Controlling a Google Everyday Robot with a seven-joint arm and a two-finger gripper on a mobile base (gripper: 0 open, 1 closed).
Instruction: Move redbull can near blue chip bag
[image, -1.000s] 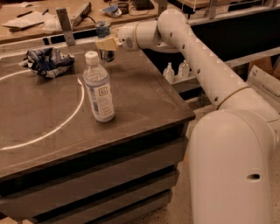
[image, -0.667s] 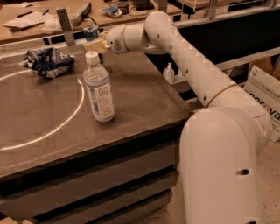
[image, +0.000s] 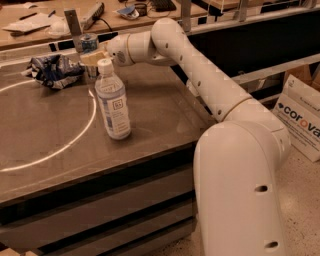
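The redbull can (image: 89, 44), slim with a blue and silver body, is at the back of the table, just right of the blue chip bag (image: 54, 70), a crumpled dark blue bag with white patches. My gripper (image: 93, 57) reaches in from the right and is opening around the can, with its beige fingers (image: 95, 56) at the can's middle. The can stands upright. Its lower part is partly hidden behind the bottle's cap, so I cannot tell if it touches the table.
A clear plastic bottle (image: 113, 101) with a white cap and label stands in front of the can. A white circle line (image: 75, 140) is marked on the grey table. A cluttered workbench (image: 60, 20) runs behind, and a cardboard box (image: 302, 120) sits on the floor at the right.
My gripper has carried the can leftwards along the back of the table, from right of the bottle to close beside the chip bag.
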